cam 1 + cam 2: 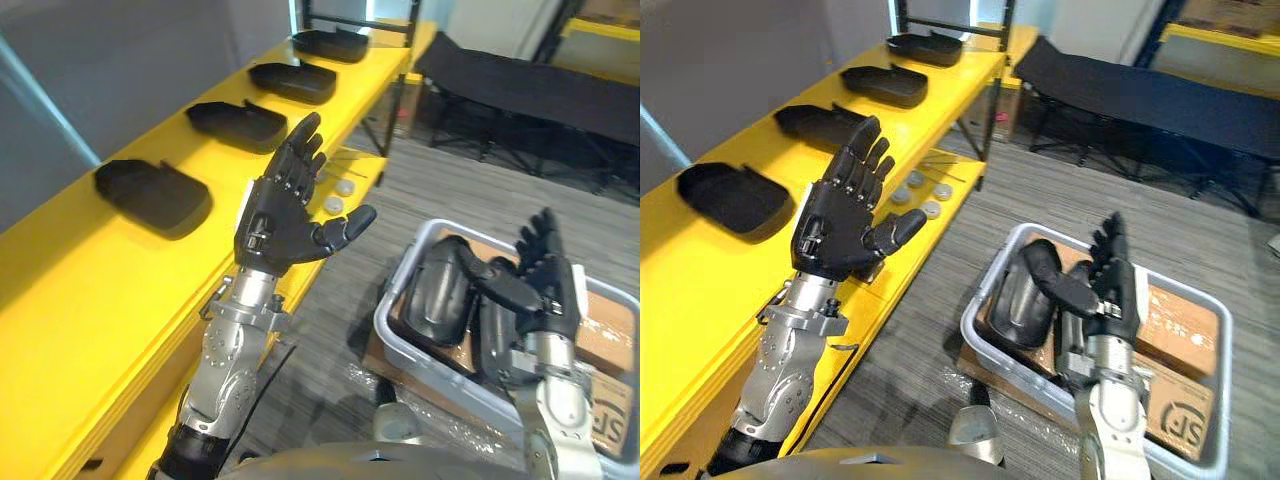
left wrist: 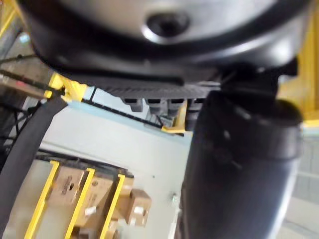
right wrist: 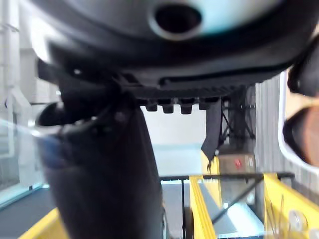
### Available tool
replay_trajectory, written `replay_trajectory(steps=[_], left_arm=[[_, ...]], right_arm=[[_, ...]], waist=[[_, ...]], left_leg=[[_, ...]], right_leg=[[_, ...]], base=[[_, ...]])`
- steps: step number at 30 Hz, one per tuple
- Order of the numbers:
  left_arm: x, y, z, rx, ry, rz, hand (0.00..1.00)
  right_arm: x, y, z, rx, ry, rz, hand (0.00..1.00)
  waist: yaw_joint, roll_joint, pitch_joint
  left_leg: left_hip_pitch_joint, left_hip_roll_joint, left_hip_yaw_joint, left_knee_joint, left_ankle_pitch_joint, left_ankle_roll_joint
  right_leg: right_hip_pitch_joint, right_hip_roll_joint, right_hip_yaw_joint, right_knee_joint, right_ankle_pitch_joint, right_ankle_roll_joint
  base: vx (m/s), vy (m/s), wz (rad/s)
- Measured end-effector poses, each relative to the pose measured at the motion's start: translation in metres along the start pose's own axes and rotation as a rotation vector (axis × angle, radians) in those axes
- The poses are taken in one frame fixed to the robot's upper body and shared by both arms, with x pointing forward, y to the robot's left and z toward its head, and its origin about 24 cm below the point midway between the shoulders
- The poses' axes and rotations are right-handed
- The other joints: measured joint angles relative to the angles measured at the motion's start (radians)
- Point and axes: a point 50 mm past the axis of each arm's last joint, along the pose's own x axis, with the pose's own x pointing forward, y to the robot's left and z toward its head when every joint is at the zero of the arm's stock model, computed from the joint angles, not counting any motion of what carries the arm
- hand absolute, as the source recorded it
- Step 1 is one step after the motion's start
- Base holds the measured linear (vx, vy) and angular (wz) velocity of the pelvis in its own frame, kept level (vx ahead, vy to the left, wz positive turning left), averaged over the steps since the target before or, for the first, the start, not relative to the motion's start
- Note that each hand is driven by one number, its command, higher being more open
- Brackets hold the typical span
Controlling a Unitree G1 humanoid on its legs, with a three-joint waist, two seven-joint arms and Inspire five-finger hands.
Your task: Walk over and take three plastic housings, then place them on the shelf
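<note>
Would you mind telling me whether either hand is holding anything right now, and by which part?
Nothing is held: the left hand is open beside the yellow shelf, and the right hand is open over the housings in the grey bin.

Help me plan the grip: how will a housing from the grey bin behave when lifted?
Probably stiff: the housing in the grey bin holds a moulded shell shape. Likely light: the housings on the yellow shelf look hollow. Its glossy curved back may slip.
</note>
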Motion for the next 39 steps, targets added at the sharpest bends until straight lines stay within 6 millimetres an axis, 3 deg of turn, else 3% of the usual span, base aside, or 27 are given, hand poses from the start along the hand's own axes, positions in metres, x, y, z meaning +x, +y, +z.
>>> replay_trajectory(steps=[5, 7, 8, 9, 11, 13, 15, 18, 20, 21, 24, 25, 27, 28, 29, 31, 33, 34, 35, 36, 37, 39], left_arm=[[0.005, -0.022, -0.006, -0.028, 0.016, -0.106, 1.0], [0.003, -0.019, -0.007, 0.025, 0.034, -0.103, 1.0], [0.001, -0.012, -0.005, 0.037, 0.039, -0.053, 1.0], [-0.005, -0.002, -0.004, 0.055, 0.052, 0.012, 1.0], [-0.017, 0.013, -0.001, 0.074, 0.075, 0.099, 1.0], [-0.025, 0.02, 0.0, 0.082, 0.085, 0.142, 1.0], [-0.027, 0.022, 0.0, 0.073, 0.087, 0.138, 1.0], [-0.025, 0.016, -0.001, 0.026, 0.083, 0.095, 1.0], [-0.026, 0.009, -0.007, 0.003, 0.122, 0.051, 1.0], [-0.026, 0.007, -0.008, -0.001, 0.127, 0.037, 1.0], [-0.027, 0.004, -0.011, -0.031, 0.152, -0.002, 1.0], [-0.027, 0.005, -0.011, -0.032, 0.154, 0.001, 1.0], [-0.027, 0.007, -0.011, -0.028, 0.155, 0.007, 1.0], [-0.028, 0.011, -0.01, -0.023, 0.155, 0.014, 1.0], [-0.029, 0.016, -0.008, -0.017, 0.145, 0.021, 1.0], [-0.032, 0.024, -0.004, -0.023, 0.13, 0.054, 1.0], [-0.043, 0.035, -0.001, -0.03, 0.133, 0.122, 1.0], [-0.045, 0.035, -0.001, -0.041, 0.137, 0.132, 1.0], [-0.05, 0.036, -0.003, -0.047, 0.147, 0.148, 1.0], [-0.052, 0.036, -0.004, -0.049, 0.157, 0.155, 1.0], [-0.056, 0.037, -0.008, -0.06, 0.175, 0.177, 1.0], [-0.063, 0.033, -0.017, -0.123, 0.203, 0.216, 1.0]], right_arm=[[-0.007, 0.005, -0.003, 0.023, 0.007, 0.041, 1.0], [-0.003, 0.017, -0.002, 0.045, -0.007, 0.109, 1.0], [0.007, 0.028, 0.004, 0.044, -0.045, 0.184, 1.0], [0.017, 0.041, 0.01, 0.041, -0.085, 0.272, 1.0], [0.029, 0.059, 0.021, 0.041, -0.146, 0.377, 1.0], [0.037, 0.069, 0.027, 0.042, -0.183, 0.407, 1.0], [0.044, 0.072, 0.027, 0.011, -0.194, 0.4, 1.0], [0.047, 0.076, 0.018, 0.02, -0.157, 0.364, 1.0], [0.04, 0.076, 0.01, 0.025, -0.111, 0.34, 1.0], [0.039, 0.077, 0.008, 0.021, -0.101, 0.343, 1.0], [0.033, 0.085, 0.004, 0.056, -0.078, 0.377, 1.0], [0.03, 0.09, 0.003, 0.076, -0.072, 0.385, 1.0], [0.028, 0.096, 0.003, 0.088, -0.08, 0.406, 1.0], [0.026, 0.1, 0.004, 0.096, -0.086, 0.421, 1.0], [0.025, 0.105, 0.005, 0.108, -0.101, 0.435, 1.0], [0.026, 0.117, 0.007, 0.126, -0.123, 0.466, 1.0], [0.026, 0.133, 0.005, 0.109, -0.127, 0.51, 1.0], [0.025, 0.134, 0.005, 0.111, -0.124, 0.516, 1.0], [0.024, 0.137, 0.005, 0.116, -0.123, 0.528, 1.0], [0.024, 0.137, 0.005, 0.116, -0.122, 0.529, 1.0], [0.024, 0.136, 0.004, 0.11, -0.114, 0.531, 1.0], [0.025, 0.131, -0.001, 0.095, -0.084, 0.534, 1.0]], waist=[[0.001, 0.038, -0.022], [0.031, 0.048, -0.033], [0.07, 0.066, -0.033], [0.093, 0.088, -0.04], [0.111, 0.105, -0.047], [0.132, 0.109, -0.05], [0.149, 0.111, -0.048], [0.159, 0.062, 0.007], [0.162, 0.03, 0.067], [0.165, 0.027, 0.073], [0.177, 0.025, 0.08], [0.188, 0.029, 0.082], [0.183, 0.039, 0.096], [0.186, 0.044, 0.099], [0.196, 0.041, 0.097], [0.209, 0.039, 0.097], [0.246, 0.034, 0.094], [0.252, 0.032, 0.093], [0.256, 0.026, 0.091], [0.257, 0.025, 0.09], [0.257, 0.031, 0.086], [0.236, 0.051, 0.084]], left_leg=[[-0.01, 0.05, -0.037, 0.005, 0.01, -0.018], [-0.078, 0.069, -0.217, 0.15, -0.099, -0.013], [-0.135, 0.071, -0.378, 0.271, -0.187, -0.002], [-0.167, 0.076, -0.498, 0.371, -0.228, 0.01], [-0.197, 0.064, -0.621, 0.461, -0.244, -0.007], [-0.196, 0.057, -0.635, 0.468, -0.273, 0.002], [-0.199, 0.049, -0.636, 0.437, -0.299, -0.008], [-0.191, -0.001, -0.67, 0.406, -0.347, -0.031], [-0.173, -0.047, -0.674, 0.472, -0.389, -0.003], [-0.175, -0.052, -0.671, 0.496, -0.406, 0.005], [-0.203, -0.059, -0.604, 0.586, -0.464, 0.054], [-0.202, -0.049, -0.556, 0.562, -0.454, 0.087], [-0.202, -0.044, -0.513, 0.516, -0.41, 0.113], [-0.202, -0.044, -0.501, 0.482, -0.374, 0.117], [-0.202, -0.042, -0.486, 0.452, -0.345, 0.119], [-0.224, -0.025, -0.463, 0.447, -0.32, 0.117], [-0.257, 0.023, -0.412, 0.501, -0.313, 0.111], [-0.27, 0.036, -0.406, 0.52, -0.312, 0.11], [-0.298, 0.06, -0.395, 0.554, -0.305, 0.098], [-0.309, 0.073, -0.389, 0.56, -0.297, 0.088], [-0.321, 0.101, -0.375, 0.557, -0.278, 0.059], [-0.324, 0.162, -0.383, 0.543, -0.239, 0.038]], right_leg=[[0.011, 0.037, -0.05, -0.006, 0.0, 0.001], [0.007, 0.048, -0.03, -0.007, 0.001, -0.002], [0.001, 0.069, 0.016, -0.008, 0.005, -0.007], [0.003, 0.083, 0.05, -0.018, 0.01, -0.013], [0.011, 0.08, 0.079, -0.025, 0.02, -0.012], [0.01, 0.076, 0.079, -0.024, 0.033, 0.009], [-0.009, 0.068, 0.067, -0.007, 0.036, 0.015], [-0.071, 0.019, 0.061, 0.136, -0.003, 0.028], [-0.072, -0.032, 0.094, 0.225, -0.004, 0.028], [-0.069, -0.038, 0.106, 0.226, 0.003, 0.037], [-0.073, -0.056, 0.1, 0.143, 0.129, 0.051], [-0.069, -0.051, 0.056, 0.045, 0.249, 0.024], [-0.104, -0.067, -0.049, 0.231, 0.118, -0.024], [-0.111, -0.081, -0.114, 0.418, -0.004, -0.046], [-0.099, -0.095, -0.155, 0.545, -0.084, -0.076], [-0.065, -0.112, -0.191, 0.627, -0.133, -0.085], [0.043, -0.157, -0.217, 0.616, -0.155, -0.081], [0.074, -0.164, -0.221, 0.573, -0.153, -0.072], [0.124, -0.14, -0.229, 0.437, -0.208, 0.048], [0.142, -0.118, -0.244, 0.38, -0.237, 0.089], [0.163, -0.074, -0.253, 0.273, -0.269, 0.108], [0.196, 0.007, -0.252, 0.159, -0.265, 0.07]], base=[[0.06, -0.05, 0.13], [0.06, -0.05, -0.3], [0.06, -0.017, -1.04], [0.06, -0.005, -1.05], [0.09, 0.031, -0.59], [0.09, 0.08, -0.12], [0.05, 0.116, 0.2], [-0.04, 0.173, 0.26], [-0.12, 0.249, 0.07], [-0.17, 0.287, -0.27], [-0.25, 0.315, -0.67], [-0.3, 0.191, -0.78], [-0.29, 0.166, -0.51], [-0.15, 0.085, -0.25], [-0.18, 0.073, -0.3], [-0.11, -0.048, -0.49], [-0.18, -0.204, -0.84], [-0.17, -0.255, -0.75], [-0.18, -0.32, -0.54], [-0.18, -0.351, -0.78], [-0.2, -0.419, -0.84], [-0.13, -0.304, -0.64]])
